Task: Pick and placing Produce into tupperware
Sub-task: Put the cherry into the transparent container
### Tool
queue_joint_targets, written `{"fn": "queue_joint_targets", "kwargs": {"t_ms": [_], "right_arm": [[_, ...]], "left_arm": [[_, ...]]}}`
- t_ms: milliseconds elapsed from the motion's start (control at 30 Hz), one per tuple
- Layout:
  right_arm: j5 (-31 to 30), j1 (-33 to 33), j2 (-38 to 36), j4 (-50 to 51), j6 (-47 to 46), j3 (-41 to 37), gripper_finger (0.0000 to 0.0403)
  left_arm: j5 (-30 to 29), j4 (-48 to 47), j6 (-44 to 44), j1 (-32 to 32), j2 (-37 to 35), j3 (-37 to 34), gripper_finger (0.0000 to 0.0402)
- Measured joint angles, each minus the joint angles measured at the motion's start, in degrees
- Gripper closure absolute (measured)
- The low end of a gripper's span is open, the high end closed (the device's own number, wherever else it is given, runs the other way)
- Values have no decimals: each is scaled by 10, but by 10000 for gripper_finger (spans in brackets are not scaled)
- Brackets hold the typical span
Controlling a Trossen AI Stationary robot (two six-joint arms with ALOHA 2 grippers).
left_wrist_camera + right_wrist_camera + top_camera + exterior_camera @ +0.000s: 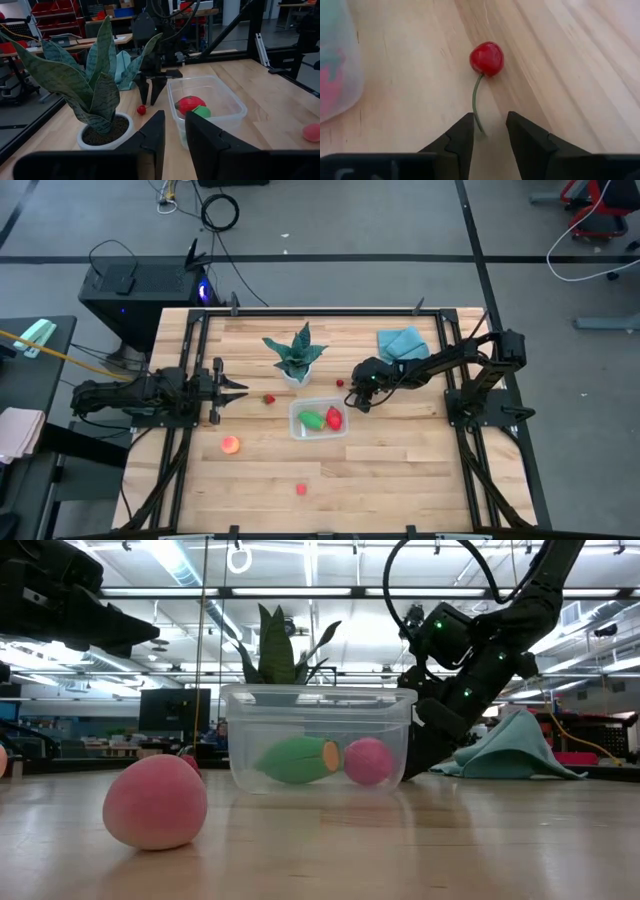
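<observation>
The clear tub [318, 420] stands mid-table and holds a green oval piece [295, 760] and a red one [368, 760]. A red cherry [486, 58] with a green stem lies on the wood just beyond the tub's far right corner. My right gripper [487, 131] is open and low over the table, a finger on each side of the stem's free end without touching it. An orange-pink round fruit [230, 445] and two small red pieces [269, 399] [300, 490] lie loose on the table. My left gripper [175, 132] waits open at the table's left.
The potted spiky plant [298, 355] stands just beyond the tub, close to my right gripper's left side. A blue cloth [402, 343] lies crumpled near the far right corner. The near half of the table has open wood around the loose fruit.
</observation>
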State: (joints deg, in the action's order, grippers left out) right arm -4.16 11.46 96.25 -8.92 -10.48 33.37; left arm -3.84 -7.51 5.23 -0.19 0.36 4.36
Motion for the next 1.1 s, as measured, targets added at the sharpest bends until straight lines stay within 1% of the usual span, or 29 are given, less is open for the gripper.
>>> {"fn": "queue_joint_targets", "kwargs": {"t_ms": [167, 300, 367, 500, 633, 667, 933, 1033, 1100], "right_arm": [[24, 1, 0, 5, -2, 1, 283], [28, 1, 0, 6, -3, 1, 284], [29, 1, 0, 6, -2, 1, 291], [33, 1, -1, 7, 0, 1, 326], [39, 2, -1, 9, 4, 1, 383], [41, 2, -1, 10, 8, 1, 391], [44, 1, -12, 7, 29, -1, 399], [50, 0, -34, 34, 42, 8, 401], [55, -2, -51, 70, 50, 16, 401]], "left_arm": [[0, 0, 0, 0, 0, 0, 316], [0, 0, 0, 0, 0, 0, 320], [0, 0, 0, 0, 0, 0, 322], [0, 0, 0, 0, 0, 0, 322], [0, 0, 0, 0, 0, 0, 317], [0, 0, 0, 0, 0, 0, 317], [0, 0, 0, 0, 0, 0, 325], [0, 0, 0, 0, 0, 0, 322], [0, 0, 1, 0, 0, 0, 319]]}}
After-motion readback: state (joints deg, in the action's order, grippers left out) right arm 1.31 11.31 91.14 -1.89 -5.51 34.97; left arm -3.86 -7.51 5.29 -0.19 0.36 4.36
